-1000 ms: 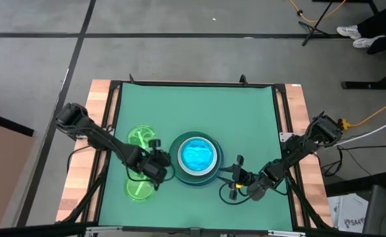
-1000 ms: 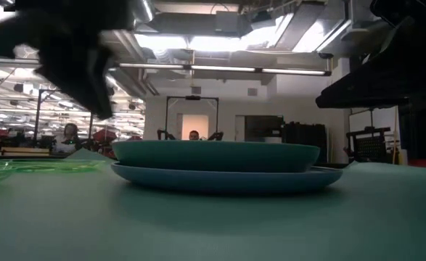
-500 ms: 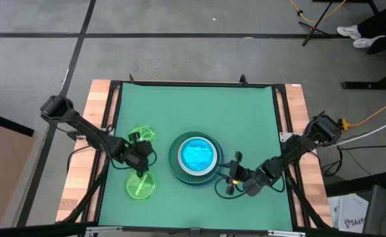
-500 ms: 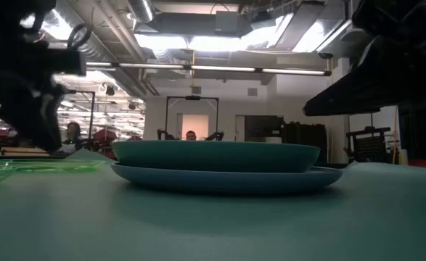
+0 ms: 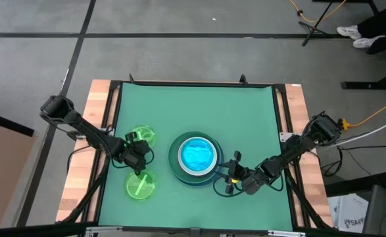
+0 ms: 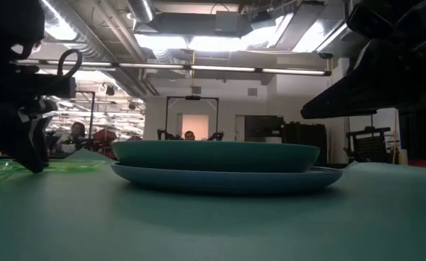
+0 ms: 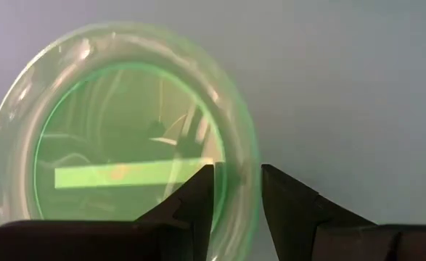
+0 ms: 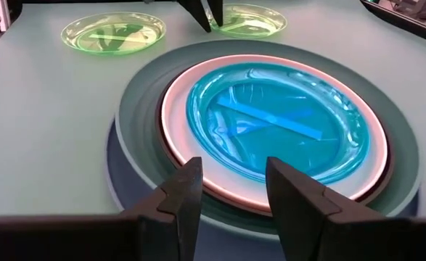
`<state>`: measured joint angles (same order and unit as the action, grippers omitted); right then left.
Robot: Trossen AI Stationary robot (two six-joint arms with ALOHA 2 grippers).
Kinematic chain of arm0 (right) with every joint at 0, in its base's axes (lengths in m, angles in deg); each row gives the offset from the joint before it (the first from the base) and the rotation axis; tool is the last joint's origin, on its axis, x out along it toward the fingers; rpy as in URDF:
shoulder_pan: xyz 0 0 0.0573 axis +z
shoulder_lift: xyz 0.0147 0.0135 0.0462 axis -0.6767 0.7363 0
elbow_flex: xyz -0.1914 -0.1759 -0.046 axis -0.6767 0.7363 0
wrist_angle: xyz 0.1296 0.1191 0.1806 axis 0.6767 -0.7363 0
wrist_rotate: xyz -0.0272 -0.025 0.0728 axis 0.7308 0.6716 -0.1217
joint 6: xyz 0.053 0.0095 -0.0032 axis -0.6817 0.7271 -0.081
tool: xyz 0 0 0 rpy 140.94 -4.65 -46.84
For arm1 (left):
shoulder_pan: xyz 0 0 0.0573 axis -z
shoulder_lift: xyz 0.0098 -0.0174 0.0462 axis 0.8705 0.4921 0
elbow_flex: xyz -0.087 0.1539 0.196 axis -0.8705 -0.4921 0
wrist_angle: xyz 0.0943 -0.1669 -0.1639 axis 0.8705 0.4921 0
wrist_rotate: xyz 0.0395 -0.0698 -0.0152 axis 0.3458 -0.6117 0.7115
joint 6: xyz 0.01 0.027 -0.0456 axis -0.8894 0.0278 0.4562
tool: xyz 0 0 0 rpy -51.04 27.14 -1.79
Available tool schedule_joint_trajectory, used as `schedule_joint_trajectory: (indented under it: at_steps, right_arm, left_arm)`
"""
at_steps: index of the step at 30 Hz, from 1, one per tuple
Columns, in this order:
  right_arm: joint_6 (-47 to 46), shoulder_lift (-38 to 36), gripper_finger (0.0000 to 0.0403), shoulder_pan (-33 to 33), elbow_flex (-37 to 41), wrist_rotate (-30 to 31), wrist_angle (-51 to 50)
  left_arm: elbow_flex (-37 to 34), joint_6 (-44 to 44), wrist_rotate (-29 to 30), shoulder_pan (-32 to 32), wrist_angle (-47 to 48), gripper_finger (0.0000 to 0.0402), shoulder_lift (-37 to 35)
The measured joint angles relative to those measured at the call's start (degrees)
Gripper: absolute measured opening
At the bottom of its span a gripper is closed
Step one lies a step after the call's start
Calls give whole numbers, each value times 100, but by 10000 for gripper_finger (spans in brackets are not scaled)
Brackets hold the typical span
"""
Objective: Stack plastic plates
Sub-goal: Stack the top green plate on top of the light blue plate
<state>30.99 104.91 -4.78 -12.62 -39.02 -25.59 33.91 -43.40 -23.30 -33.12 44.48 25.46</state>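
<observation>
Two lime-green plates [image 5: 141,186] [image 5: 141,137] flat on green mat [image 5: 193,105], left of centre stack [image 5: 196,158]: blue under dark green, white, cyan on top. Left gripper [image 5: 136,151] between the lime pair, fingers [image 7: 198,199] narrowly parted astride one rim, not clamped. Right gripper [image 5: 229,182] just beside stack, fingers [image 8: 187,190] apart, empty.

Lime-green plate [image 7: 125,152] cut off by frame edge, jaws.
</observation>
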Motion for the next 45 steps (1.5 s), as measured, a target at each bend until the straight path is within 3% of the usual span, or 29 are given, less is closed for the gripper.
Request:
schedule_joint_trajectory:
  at_steps: [8,19,29,45]
  right_arm:
    - [2,0,143,2,0,-4,0]
    - [2,16,143,2,0,-4,6]
    - [-189,284,143,4,0,-96,46]
    - [-299,286,143,4,0,-249,67]
  left_arm:
    - [-178,4,24,-13,-196,101,-15]
    - [-195,-15,164,-26,-236,5,4]
    - [-99,-44,188,-24,-197,3,9]
    - [981,-606,357,-22,229,2,9]
